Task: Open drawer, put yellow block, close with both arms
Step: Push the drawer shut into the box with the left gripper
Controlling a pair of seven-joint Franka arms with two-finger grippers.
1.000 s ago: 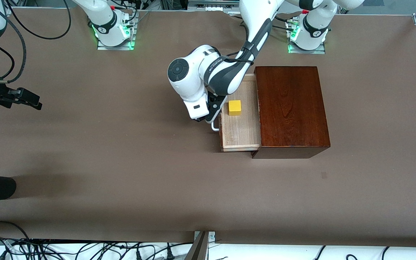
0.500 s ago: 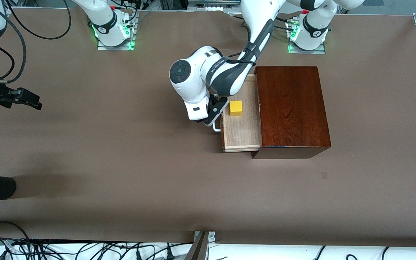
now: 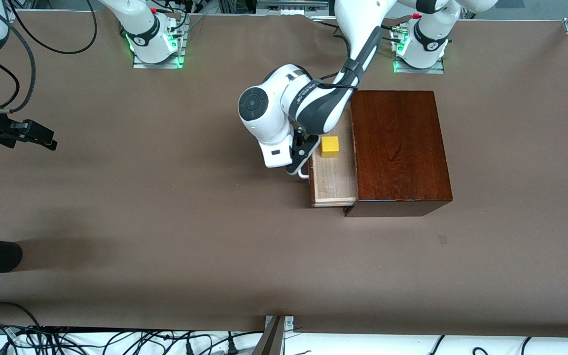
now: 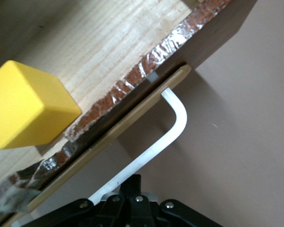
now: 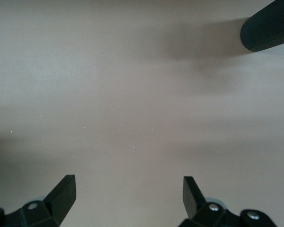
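With the yellow block point(image 3: 330, 146) lying in the drawer point(image 3: 333, 185), the left hand point(image 3: 300, 159) clamps its handle point(image 4: 173, 127) to push it shut, while the right hand point(image 5: 128, 196) waits wide open, empty, over bare surface point(image 3: 165, 236).

Hardly any writing can be read here. The left arm point(image 3: 308, 101) carries a short line of small light lettering along the dark band around its wrist link, and the round bases of both arms show small black marks near their green lights, but none of these can be made out letter by letter. The wooden box point(image 3: 400, 148), the drawer point(image 3: 336, 182), the yellow block point(image 3: 330, 147) and the table point(image 3: 165, 236) bear no labels, numbers or signs in any view.
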